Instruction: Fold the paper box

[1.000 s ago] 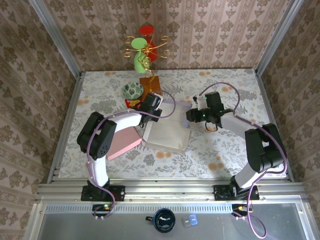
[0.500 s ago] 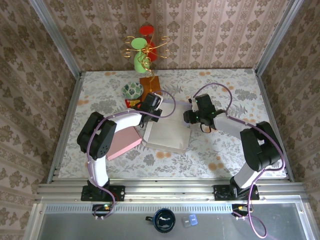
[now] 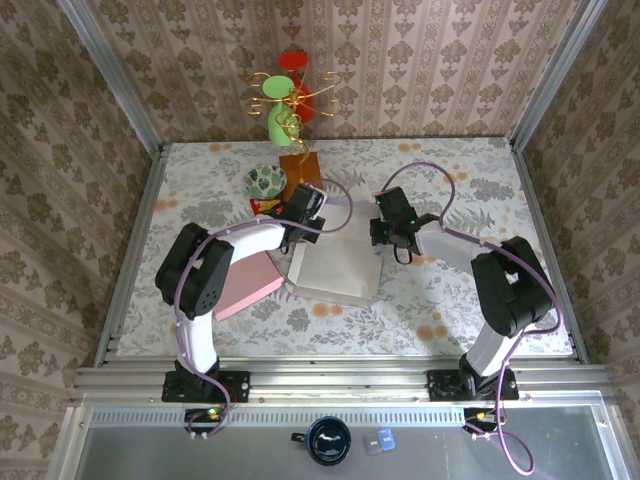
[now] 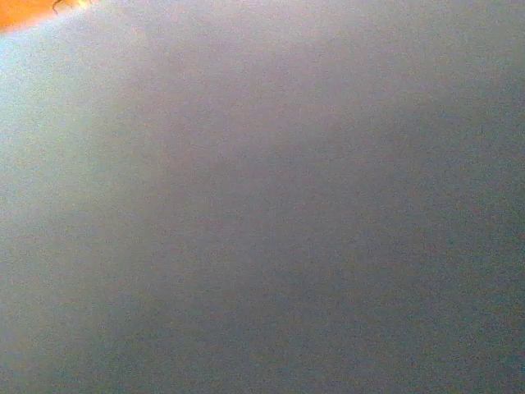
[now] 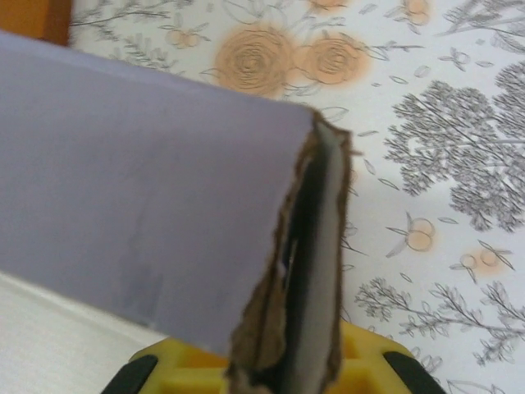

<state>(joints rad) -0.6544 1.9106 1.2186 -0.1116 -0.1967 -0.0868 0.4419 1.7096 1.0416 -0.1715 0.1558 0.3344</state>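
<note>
The paper box [image 3: 335,268] lies flat and pale in the middle of the table, with low walls raised along its far side. My left gripper [image 3: 303,216] is at the box's far left corner, shut on the paper there; a grey paper surface [image 4: 262,197] sits right against its camera. My right gripper [image 3: 384,234] is at the far right corner. In the right wrist view the lavender wall [image 5: 148,180] stands upright and its ragged brown edge [image 5: 316,271] runs down into my shut jaws, above the yellow gripper body.
A pink box [image 3: 246,283] lies left of the paper box, under my left arm. Behind it are a patterned bowl [image 3: 265,180], a small red packet [image 3: 264,207], an orange block [image 3: 300,165] and a wire ornament [image 3: 289,98]. Patterned walls enclose the table.
My right gripper has moved left to the box's far right corner and shut on the wall there. The left arm has stayed put.
</note>
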